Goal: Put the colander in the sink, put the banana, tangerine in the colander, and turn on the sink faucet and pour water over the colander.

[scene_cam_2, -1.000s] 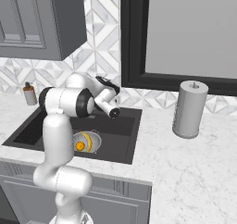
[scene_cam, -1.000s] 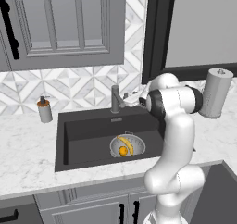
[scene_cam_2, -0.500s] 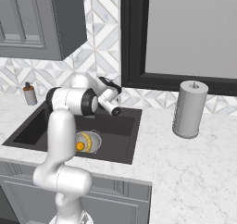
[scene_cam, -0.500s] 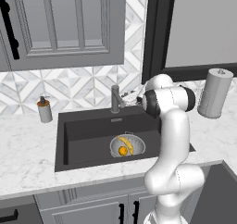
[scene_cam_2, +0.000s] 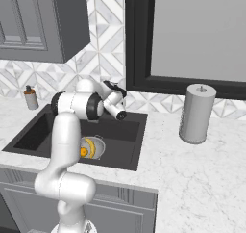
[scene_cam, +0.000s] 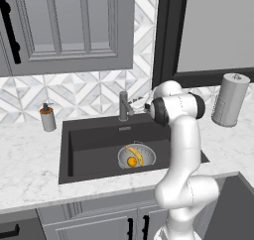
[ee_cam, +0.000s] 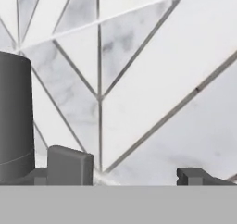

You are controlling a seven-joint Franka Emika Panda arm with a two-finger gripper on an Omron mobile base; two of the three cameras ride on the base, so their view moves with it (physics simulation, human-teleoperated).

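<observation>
The silver colander [scene_cam: 148,158] sits in the dark sink [scene_cam: 94,145], right of the middle, and holds the yellow banana [scene_cam: 135,153] and the orange tangerine [scene_cam: 131,161]. From the right base view the colander [scene_cam_2: 97,145] shows partly behind my arm, with the tangerine [scene_cam_2: 84,152] inside. The dark sink faucet [scene_cam: 123,107] stands at the sink's back edge. My gripper [scene_cam: 140,105] hovers just right of it, near its side lever, pointing at the tiled wall. In the hand view the gripper [ee_cam: 132,173] is open with nothing between its fingers, and the faucet post [ee_cam: 16,121] stands at the left.
A soap dispenser [scene_cam: 47,118] stands on the marble counter left of the sink. A paper towel roll [scene_cam: 229,100] stands on the counter to the right. The tiled backsplash lies close ahead of the hand, with cabinets and a dark window frame above.
My arm's elbow has swung in towards the faucet and the hand has edged closer to it and the wall. Colander and fruit have not moved.
</observation>
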